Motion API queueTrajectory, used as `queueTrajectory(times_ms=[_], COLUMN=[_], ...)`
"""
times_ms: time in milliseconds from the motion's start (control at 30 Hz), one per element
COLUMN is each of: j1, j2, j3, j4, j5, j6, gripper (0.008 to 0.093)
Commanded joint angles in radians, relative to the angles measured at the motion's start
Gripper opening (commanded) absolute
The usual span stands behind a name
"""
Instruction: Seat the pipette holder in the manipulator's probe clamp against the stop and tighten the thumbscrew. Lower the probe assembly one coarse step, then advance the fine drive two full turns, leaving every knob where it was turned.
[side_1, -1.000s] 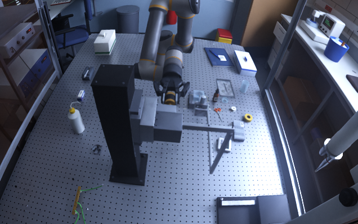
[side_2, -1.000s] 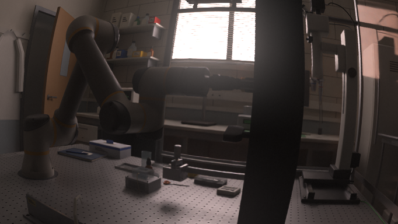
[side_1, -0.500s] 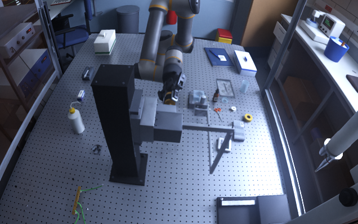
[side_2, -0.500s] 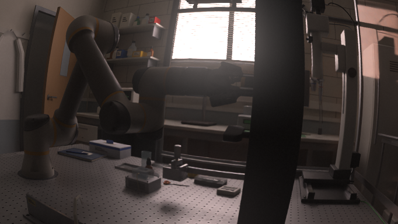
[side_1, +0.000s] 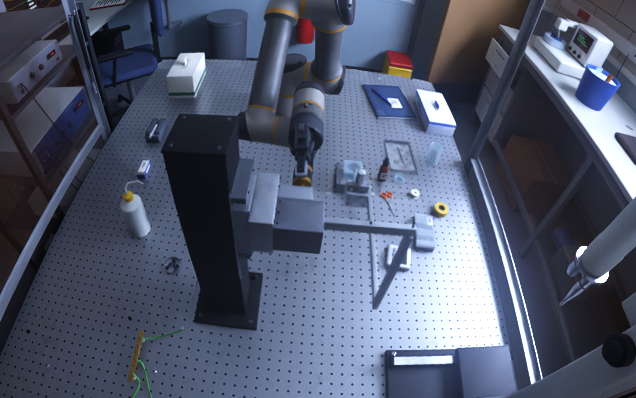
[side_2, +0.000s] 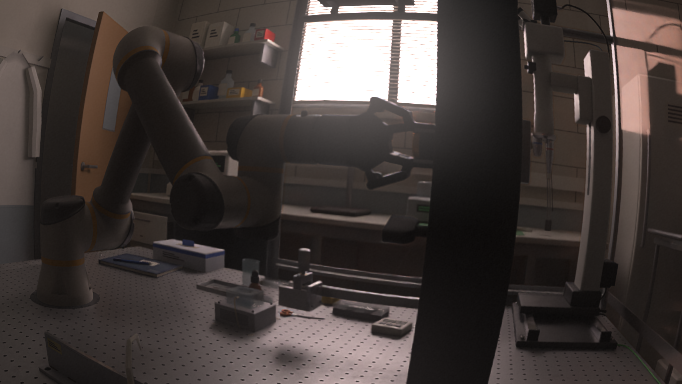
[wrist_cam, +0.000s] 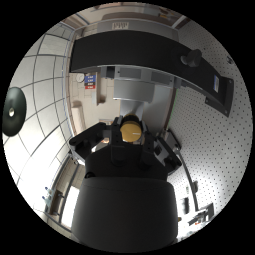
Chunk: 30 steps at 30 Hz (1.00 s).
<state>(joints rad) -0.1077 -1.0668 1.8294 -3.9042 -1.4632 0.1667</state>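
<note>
My gripper (wrist_cam: 130, 130) reaches in level at the back of the manipulator's grey stage block (side_1: 295, 215) and is closed around the yellow knob (side_1: 302, 179) that sticks out there; a white index line shows on the knob's face (wrist_cam: 131, 131). The block hangs on the tall black column (side_1: 205, 210) in the middle of the table. A thin probe arm (side_1: 370, 227) runs right from the block to the grey probe clamp (side_1: 424, 231). I cannot make out the pipette holder in the clamp. A dark knob (wrist_cam: 192, 58) sits on the column's side. In the second side camera the column hides my fingertips.
A small clear-topped box (side_1: 350, 176) and a dropper bottle (side_1: 383, 170) stand just right of my gripper. Scissors (side_1: 387, 197), a tape roll (side_1: 440, 209) and a tray (side_1: 400, 156) lie beyond. A wash bottle (side_1: 135, 214) stands left of the column.
</note>
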Motion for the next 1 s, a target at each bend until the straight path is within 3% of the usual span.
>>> queueTrajectory(times_ms=[0,500,967], j1=[0.0,0.0,0.0], j2=[-0.001,-0.001,-0.001], j3=[0.0,0.0,0.0], j4=[0.0,0.0,0.0], j5=[0.0,0.0,0.0], j6=[0.044,0.688,1.057], gripper=[0.008,0.008,0.008])
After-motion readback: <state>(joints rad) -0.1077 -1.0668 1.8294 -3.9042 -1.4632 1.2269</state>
